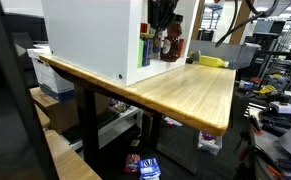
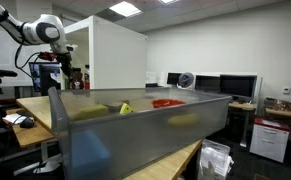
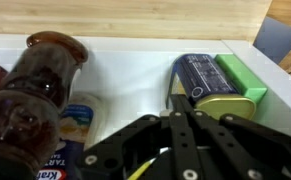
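Note:
In the wrist view my gripper (image 3: 182, 98) is shut, its black fingers pressed together with nothing between them. The fingertips rest against the near end of a dark blue tin (image 3: 200, 76) with a yellow-green lid, which stands upright. A green box (image 3: 241, 78) sits right beside the tin. A brown glass bottle (image 3: 40, 85) and a white bottle with a blue label (image 3: 75, 135) stand to the left. All of these are inside an open white cabinet (image 1: 90, 40), and in an exterior view the gripper (image 1: 166, 35) reaches into its open side.
The cabinet stands on a wooden table (image 1: 185, 95) with a yellow object (image 1: 213, 61) lying farther along it. A grey translucent bin (image 2: 135, 135) fills the foreground of an exterior view. Desks, monitors and clutter surround the table.

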`<state>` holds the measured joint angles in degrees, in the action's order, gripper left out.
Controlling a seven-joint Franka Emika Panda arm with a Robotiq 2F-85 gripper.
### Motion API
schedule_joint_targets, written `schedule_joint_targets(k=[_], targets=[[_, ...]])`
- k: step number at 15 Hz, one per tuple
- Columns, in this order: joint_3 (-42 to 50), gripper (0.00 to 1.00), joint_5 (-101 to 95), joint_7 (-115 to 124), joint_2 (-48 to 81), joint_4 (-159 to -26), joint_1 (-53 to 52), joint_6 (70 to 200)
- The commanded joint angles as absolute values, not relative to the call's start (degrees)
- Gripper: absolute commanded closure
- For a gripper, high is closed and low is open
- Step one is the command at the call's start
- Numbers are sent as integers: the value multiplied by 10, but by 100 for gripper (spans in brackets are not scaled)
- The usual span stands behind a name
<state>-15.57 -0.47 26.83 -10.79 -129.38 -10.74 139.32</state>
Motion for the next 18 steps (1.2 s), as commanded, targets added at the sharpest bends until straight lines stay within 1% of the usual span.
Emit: schedule_joint_targets(k=[1,9,18], targets=[[-158,100,-5,268,-118,-1311,-107,1417],[-166,100,-102,350,-135,-1328,-81,1445],[-141,100,-11,293,-194,-1355,-97,1391]])
